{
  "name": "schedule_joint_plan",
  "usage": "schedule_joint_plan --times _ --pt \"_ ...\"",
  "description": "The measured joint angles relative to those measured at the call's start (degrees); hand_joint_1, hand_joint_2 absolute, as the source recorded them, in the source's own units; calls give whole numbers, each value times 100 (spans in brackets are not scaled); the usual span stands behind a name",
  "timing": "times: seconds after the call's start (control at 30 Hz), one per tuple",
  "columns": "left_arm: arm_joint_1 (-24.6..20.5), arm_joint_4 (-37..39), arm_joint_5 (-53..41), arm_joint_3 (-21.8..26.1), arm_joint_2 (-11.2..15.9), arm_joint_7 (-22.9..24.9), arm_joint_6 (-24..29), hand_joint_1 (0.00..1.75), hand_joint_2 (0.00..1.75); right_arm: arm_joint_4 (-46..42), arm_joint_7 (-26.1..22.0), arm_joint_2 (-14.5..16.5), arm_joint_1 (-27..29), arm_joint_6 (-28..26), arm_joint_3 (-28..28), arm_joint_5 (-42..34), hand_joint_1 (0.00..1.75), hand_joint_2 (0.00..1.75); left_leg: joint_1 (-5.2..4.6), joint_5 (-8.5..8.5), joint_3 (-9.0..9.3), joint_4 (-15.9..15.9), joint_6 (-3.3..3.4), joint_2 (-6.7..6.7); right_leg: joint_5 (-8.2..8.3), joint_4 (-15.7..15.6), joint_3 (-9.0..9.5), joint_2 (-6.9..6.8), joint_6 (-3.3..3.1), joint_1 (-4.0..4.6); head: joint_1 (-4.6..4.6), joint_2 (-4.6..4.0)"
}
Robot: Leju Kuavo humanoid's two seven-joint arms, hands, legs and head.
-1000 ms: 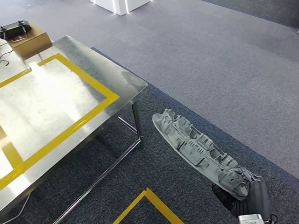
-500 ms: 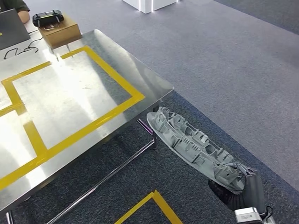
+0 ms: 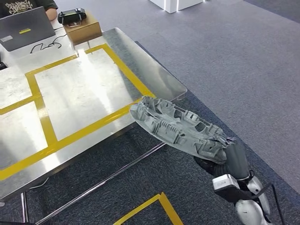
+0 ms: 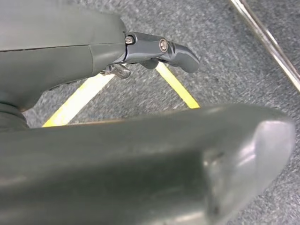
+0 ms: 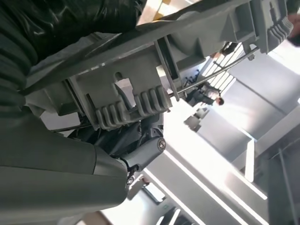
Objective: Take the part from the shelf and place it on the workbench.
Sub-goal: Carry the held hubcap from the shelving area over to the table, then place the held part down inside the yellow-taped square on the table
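Presently listed, head view. Part (image 3: 178, 129): long grey ribbed plastic moulding, centre right of frame, held in the air; its far tip overlaps the near corner of the tabletop (image 3: 81, 89), contact not discernible. Right robot hand (image 3: 226, 159): lower right, grasping the part's near end from beneath; fingers mostly hidden under the moulding. Left robot hand (image 4: 148, 49): in the left wrist view, fingers extended over grey carpet, nothing in them; a large blurred grey shape covers the lower half of that picture. Tabletop: steel, marked with yellow tape, cut off at the left edge. Upper left: laptop (image 3: 25, 30), cardboard box (image 3: 83, 30) carrying a black device (image 3: 71, 15), a person's arm cut off at the top edge.
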Motion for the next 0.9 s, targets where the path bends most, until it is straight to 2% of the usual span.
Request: schedule_joint_plan --times 0.03,0.07,0.13,0.17,0.23,0.27,0.3,0.33,0.37,0.43,0.47,0.5,0.53,0.57,0.6,0.63,0.67,0.7,0.77,0.8,0.83,0.9 --pt "-2 0 10 -21 5 0 -19 0 0 67 81 -16 -180 -21 94 57 175 175 0 199 113 -272 11 18 -8 0 15 -45 4 4 -3 0" --pt "-9 0 20 -45 13 0 -33 0 0 119 147 -31 -357 -43 177 96 175 175 -11 426 293 -684 37 87 -20 0 35 -93 13 9 -8 -1" --pt "-41 0 31 -83 32 1 -47 0 0 193 220 -59 -649 -97 294 124 175 175 -70 662 597 -1345 106 286 -49 2 61 -194 52 39 -18 -1" --pt "-53 0 33 -94 40 1 -47 0 0 219 230 -74 -764 -121 331 130 175 175 -99 680 656 -1495 139 350 -60 -1 67 -247 77 53 -16 0" --pt "-53 0 42 -108 52 2 -45 0 0 266 240 -101 -934 -161 402 141 175 175 -116 667 654 -1545 203 295 -72 -27 93 -353 134 65 -9 0" --pt "-36 0 46 -117 56 1 -43 0 0 287 258 -114 -1009 -175 437 151 175 175 -103 678 667 -1576 233 243 -95 -29 101 -337 167 60 -1 0" --pt "-24 0 49 -130 59 2 -38 0 0 309 287 -132 -1094 -189 476 171 175 175 -87 690 684 -1606 266 197 -150 28 76 -256 194 51 5 -1" --pt "-23 0 49 -146 60 2 -29 0 0 338 333 -153 -1199 -200 523 206 175 175 -68 704 701 -1635 294 157 -253 196 -8 -135 213 44 20 -1" --pt "-32 1 49 -166 60 2 -20 0 0 370 396 -175 -1325 -204 577 257 175 175 -57 711 710 -1645 313 119 -397 498 -174 4 223 34 42 -1" --pt "-70 4 48 -202 61 2 5 0 0 448 536 -203 -1585 -207 707 380 175 175 -58 708 706 -1640 339 32 -671 1265 -598 134 234 32 76 -1" --pt "-84 7 48 -214 61 2 15 0 0 485 600 -209 -1695 -207 769 441 175 175 -59 703 710 -1635 345 -24 -716 1551 -777 151 240 32 85 -1" --pt "-89 9 47 -221 62 2 24 0 0 519 654 -210 -1787 -207 827 499 175 175 -57 696 717 -1628 346 -87 -655 1638 -865 157 244 32 88 -1" --pt "-90 10 44 -227 63 2 29 0 0 554 707 -209 -1885 -205 893 563 175 175 -53 686 725 -1615 339 -161 -490 1522 -857 166 242 27 93 -1" --pt "-87 11 37 -233 65 2 32 0 0 594 765 -207 -1988 -202 975 638 175 175 -47 671 732 -1594 323 -230 -247 1188 -737 190 238 19 97 -1" --pt "-86 13 27 -241 68 2 33 0 0 651 836 -203 -2118 -198 1079 732 175 175 -39 651 726 -1570 299 -291 -51 807 -580 276 231 5 103 -1" --pt "-95 14 16 -249 78 2 33 0 0 737 919 -183 -2275 -196 1211 849 175 175 -37 634 699 -1527 268 -344 79 450 -424 381 221 -11 109 -1" --pt "-109 15 2 -256 92 2 33 0 0 843 1010 -153 -2433 -196 1356 978 175 175 -30 630 661 -1502 232 -386 130 233 -325 470 206 -17 112 -1" --pt "-123 16 -13 -261 109 2 31 0 0 962 1082 -111 -2578 -203 1495 1104 175 175 -21 637 620 -1487 197 -424 110 149 -282 531 187 -13 113 -1" --pt "-145 21 -62 -278 130 2 22 0 0 1251 1196 8 -2793 -224 1777 1322 175 175 8 663 577 -1496 129 -510 111 123 -269 474 126 5 107 0" --pt "-149 26 -88 -295 134 2 17 0 0 1415 1234 77 -2881 -233 1906 1400 175 175 13 648 568 -1476 99 -494 117 103 -255 423 89 3 100 1" --pt "-162 30 -119 -318 142 4 14 0 0 1609 1276 156 -2967 -238 2038 1457 175 175 11 592 528 -1389 66 -416 121 83 -237 371 48 -2 80 1" --pt "-215 36 -176 -362 171 18 1 0 0 2067 1329 323 -3133 -251 2269 1492 175 175 6 332 262 -852 5 -154 121 56 -208 254 -15 -2 22 1"
